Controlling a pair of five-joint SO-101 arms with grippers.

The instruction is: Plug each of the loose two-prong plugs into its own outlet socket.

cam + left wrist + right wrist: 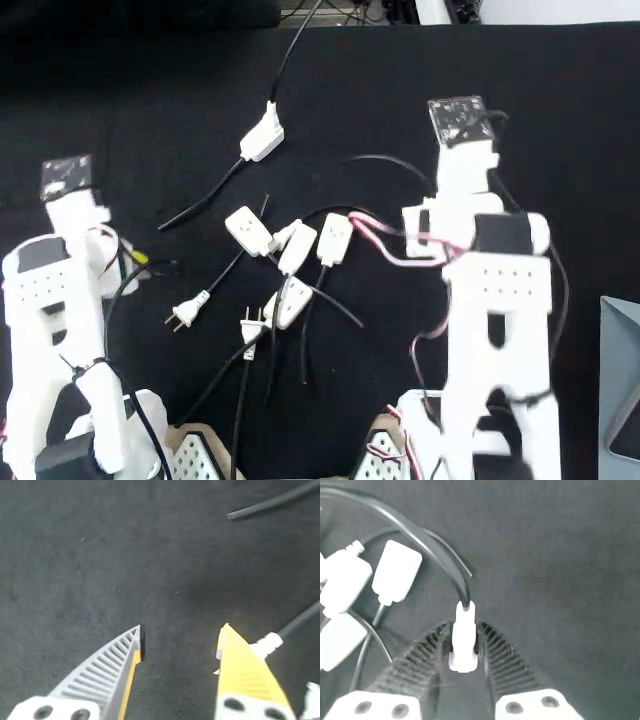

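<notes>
My right gripper is shut on a small white two-prong plug, whose black cable curves away over the black cloth. White outlet blocks lie close beside it. In the high view, two loose plugs lie left of centre, below a cluster of white outlet sockets. My left gripper stands open just above bare cloth, with a white plug end on a black cable just beyond its yellow finger. Nothing is between its fingers.
A further white outlet on a black cord lies toward the back centre. Black cables cross the middle of the table. A grey box stands at the right edge. The right arm rises over pink wiring.
</notes>
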